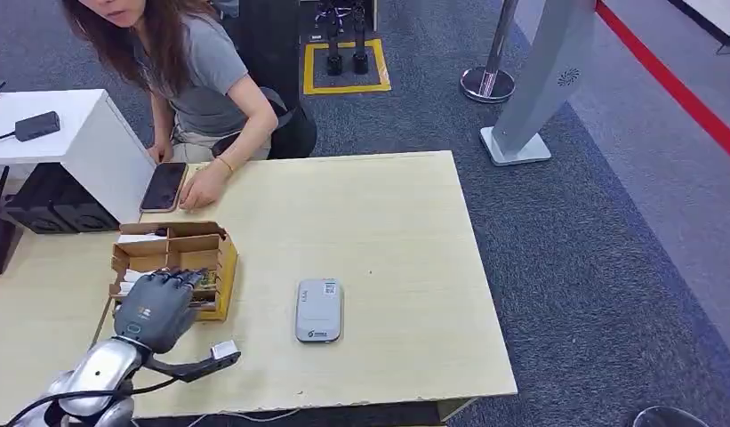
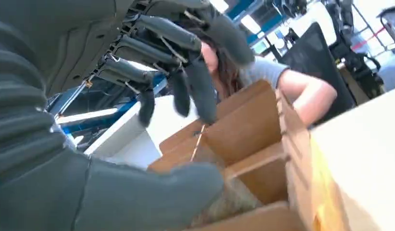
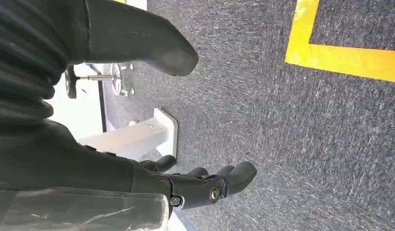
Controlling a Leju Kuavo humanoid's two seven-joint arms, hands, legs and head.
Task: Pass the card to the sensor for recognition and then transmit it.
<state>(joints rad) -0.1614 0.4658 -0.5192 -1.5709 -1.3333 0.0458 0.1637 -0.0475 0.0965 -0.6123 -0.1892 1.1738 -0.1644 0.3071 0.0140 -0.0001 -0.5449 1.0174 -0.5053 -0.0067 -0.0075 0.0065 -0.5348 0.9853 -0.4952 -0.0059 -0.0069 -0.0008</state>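
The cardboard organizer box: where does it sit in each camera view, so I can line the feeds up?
Head view: cardboard organizer box at the table's left side, the left robot hand over its near end.
Left wrist view: the box runs through the lower middle, its dividers under the fingers.
Right wrist view: not in it; carpet and yellow floor tape.
Shared landmark: the person in the grey shirt beyond the box.

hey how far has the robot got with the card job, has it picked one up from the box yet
Nothing looks done yet. In hand: the left hand hovers over the cardboard box with its fingers spread and no card between them in the left wrist view. The right hand hangs open over the carpet. Left to do: take a card, hold it to the grey sensor on the table, then pass it on.
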